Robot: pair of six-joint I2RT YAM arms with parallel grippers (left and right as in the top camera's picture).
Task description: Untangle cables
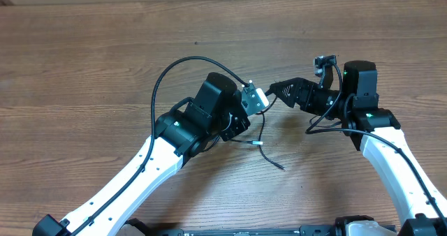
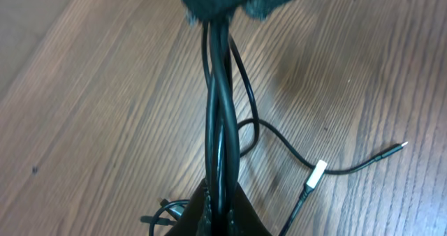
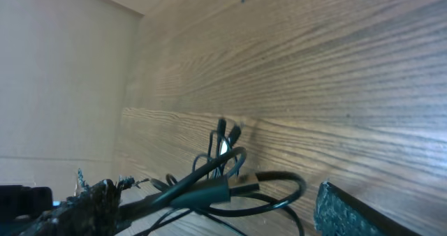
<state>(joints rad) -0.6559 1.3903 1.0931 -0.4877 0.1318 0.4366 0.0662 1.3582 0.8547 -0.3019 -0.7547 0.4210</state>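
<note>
Cables [image 2: 221, 117] strung btwn L gripper [image 1: 255, 100] & R gripper [image 1: 274, 91], centre of table [image 1: 84, 61].
L gripper just left of R gripper, nearly touching; cables run as one bundle from one to the other, above the surface. Loose lengths hang below the grippers & lie on the table toward the front edge: plug [image 1: 259, 143] just in front of L gripper, cable tip [image 1: 281, 167] further front & to the right.

We see thin black cables [image 2: 220, 124] bunched and twisted together into one slack bundle, raised above the wooden table [image 2: 84, 124]. Two loose ends trail onto the wood: one with a silvery plug [image 2: 318, 173], one with a small metal tip [image 2: 401, 146].
</note>
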